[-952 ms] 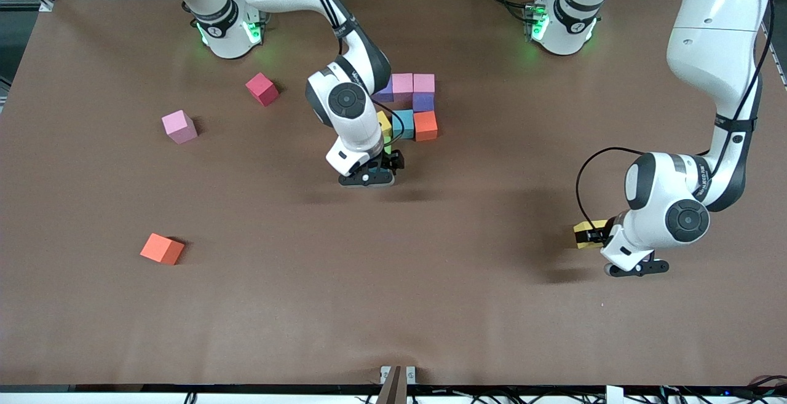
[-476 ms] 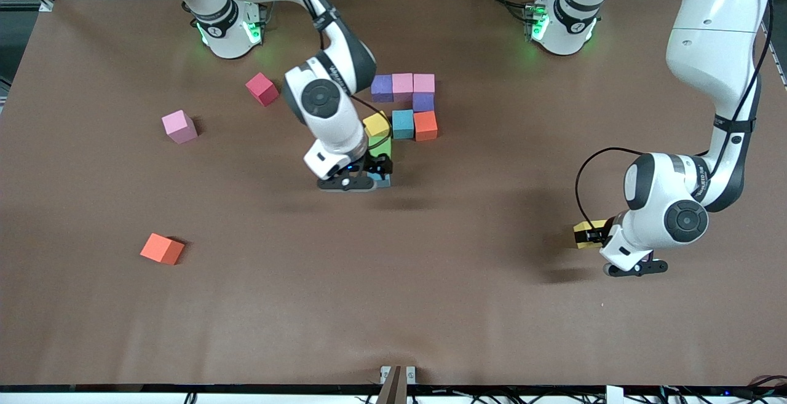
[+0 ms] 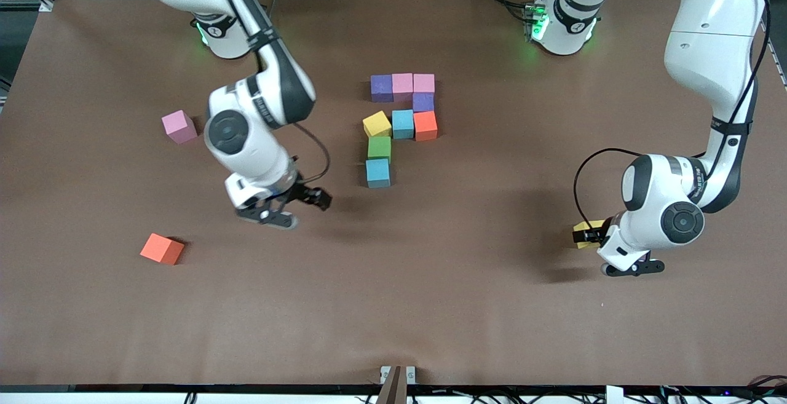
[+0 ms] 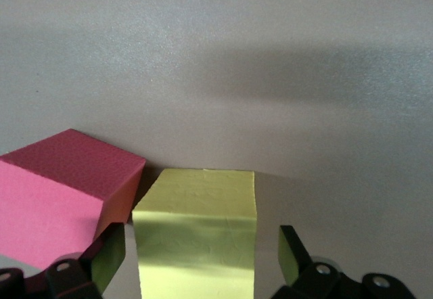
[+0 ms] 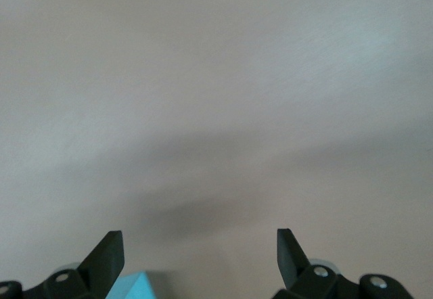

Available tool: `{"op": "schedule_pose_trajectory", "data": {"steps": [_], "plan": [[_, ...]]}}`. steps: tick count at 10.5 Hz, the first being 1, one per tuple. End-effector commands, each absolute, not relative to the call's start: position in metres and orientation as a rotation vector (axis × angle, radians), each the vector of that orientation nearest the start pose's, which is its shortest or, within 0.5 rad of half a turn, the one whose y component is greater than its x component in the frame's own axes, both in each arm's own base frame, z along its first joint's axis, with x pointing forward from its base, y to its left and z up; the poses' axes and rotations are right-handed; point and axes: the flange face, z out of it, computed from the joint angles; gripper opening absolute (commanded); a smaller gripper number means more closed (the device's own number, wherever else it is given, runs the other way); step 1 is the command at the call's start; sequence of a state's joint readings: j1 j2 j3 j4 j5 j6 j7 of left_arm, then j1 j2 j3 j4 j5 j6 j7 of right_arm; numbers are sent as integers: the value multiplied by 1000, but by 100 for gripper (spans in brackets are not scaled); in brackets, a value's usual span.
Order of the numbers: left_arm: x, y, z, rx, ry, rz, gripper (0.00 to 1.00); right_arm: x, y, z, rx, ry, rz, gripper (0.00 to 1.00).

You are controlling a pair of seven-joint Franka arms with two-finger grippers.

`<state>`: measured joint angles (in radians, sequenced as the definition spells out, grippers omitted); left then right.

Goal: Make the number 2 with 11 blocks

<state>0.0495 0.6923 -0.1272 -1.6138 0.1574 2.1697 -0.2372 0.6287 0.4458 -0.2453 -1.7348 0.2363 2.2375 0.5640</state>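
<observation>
Several blocks form a partial number 2 mid-table. Its farthest row is purple (image 3: 381, 87), pink (image 3: 403, 84) and pink (image 3: 423, 83). Nearer come purple (image 3: 423, 102), then yellow (image 3: 377, 124), blue (image 3: 403, 123) and orange (image 3: 425, 125), then green (image 3: 379, 147) and blue (image 3: 377, 172). A pink block (image 3: 179, 126) and an orange block (image 3: 162, 248) lie loose toward the right arm's end. My right gripper (image 3: 276, 213) hangs open and empty over bare table; a blue corner (image 5: 139, 287) shows by its fingers. My left gripper (image 4: 196, 248) stands open astride a yellow block (image 4: 196, 238), also (image 3: 582, 233), with a gap on each side.
A crimson cube (image 4: 67, 191) sits right beside the yellow block in the left wrist view; the left arm hides it in the front view. The brown table's (image 3: 430, 305) near edge is bare.
My right gripper has left the blue block at the figure's near end and swung away toward the right arm's end of the table. The left arm has barely moved.
</observation>
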Motion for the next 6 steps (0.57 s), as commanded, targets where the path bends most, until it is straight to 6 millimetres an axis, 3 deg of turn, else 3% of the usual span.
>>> {"op": "schedule_pose_trajectory", "data": {"steps": [1, 4, 6], "plan": [[678, -37, 203, -3071, -110, 170, 100, 633, 219, 341, -3012, 541, -46, 100], [679, -37, 201, -3071, -110, 172, 86, 651, 130, 335, -3016, 689, 17, 100], [679, -37, 203, -3071, -110, 168, 69, 659, 81, 332, -3031, 714, 11, 100]]}}
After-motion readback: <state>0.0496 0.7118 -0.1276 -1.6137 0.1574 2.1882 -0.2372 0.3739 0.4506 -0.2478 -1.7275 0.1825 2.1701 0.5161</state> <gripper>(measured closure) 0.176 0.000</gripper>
